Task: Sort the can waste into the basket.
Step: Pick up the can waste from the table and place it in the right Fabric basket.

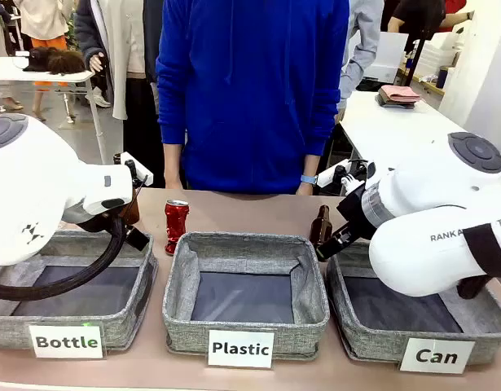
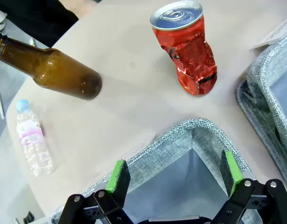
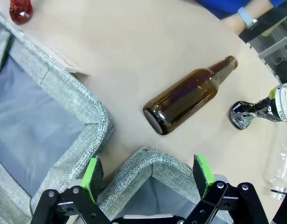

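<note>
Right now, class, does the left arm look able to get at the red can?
Probably yes. The left gripper hangs open over a corner of the Bottle basket, and the red can stands on bare table just beyond it, nothing between them. The brown bottle is off to one side.

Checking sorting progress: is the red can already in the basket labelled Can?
No, the dented red can stands upright on the table beyond the Plastic basket, well away from the Can basket.
</note>
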Action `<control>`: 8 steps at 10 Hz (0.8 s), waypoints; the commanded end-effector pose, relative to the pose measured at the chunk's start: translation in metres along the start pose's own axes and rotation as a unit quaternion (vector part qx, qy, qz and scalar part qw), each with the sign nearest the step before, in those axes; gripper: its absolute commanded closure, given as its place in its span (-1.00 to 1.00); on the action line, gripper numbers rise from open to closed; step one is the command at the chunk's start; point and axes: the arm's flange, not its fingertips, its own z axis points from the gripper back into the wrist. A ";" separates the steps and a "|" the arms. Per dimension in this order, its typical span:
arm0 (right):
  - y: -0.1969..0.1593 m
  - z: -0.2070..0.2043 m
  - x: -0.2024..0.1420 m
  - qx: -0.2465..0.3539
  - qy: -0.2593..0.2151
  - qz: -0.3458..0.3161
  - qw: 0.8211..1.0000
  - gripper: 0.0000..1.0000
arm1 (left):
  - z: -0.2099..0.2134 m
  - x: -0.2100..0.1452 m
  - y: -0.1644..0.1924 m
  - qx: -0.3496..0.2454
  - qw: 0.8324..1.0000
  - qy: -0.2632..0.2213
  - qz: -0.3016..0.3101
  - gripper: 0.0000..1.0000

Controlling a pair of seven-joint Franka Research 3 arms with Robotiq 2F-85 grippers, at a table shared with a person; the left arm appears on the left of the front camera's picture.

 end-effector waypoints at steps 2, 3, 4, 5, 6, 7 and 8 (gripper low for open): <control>0.000 0.000 0.000 0.000 0.000 0.000 1.000 -1.00 | 0.000 0.000 0.000 0.000 1.000 0.000 0.000 -1.00; 0.000 0.000 0.000 0.000 0.000 0.000 1.000 -1.00 | 0.000 0.000 0.000 0.000 1.000 0.000 0.000 -1.00; 0.000 0.000 0.000 0.000 0.000 0.000 1.000 -1.00 | 0.000 0.000 0.000 0.000 1.000 0.000 0.000 -1.00; 0.000 0.000 0.000 0.000 0.000 0.000 1.000 -1.00 | 0.000 0.000 0.000 0.000 1.000 0.000 0.000 -1.00; 0.000 0.000 0.000 0.000 0.000 0.000 1.000 -1.00 | 0.000 0.000 0.000 0.000 1.000 0.000 0.000 -1.00; 0.000 0.000 0.000 0.000 0.000 0.000 1.000 -1.00 | 0.000 0.000 0.000 0.000 1.000 0.000 0.000 -1.00; 0.000 0.000 0.000 0.000 0.000 0.000 1.000 -1.00 | 0.000 0.000 0.000 0.000 1.000 0.000 0.000 -1.00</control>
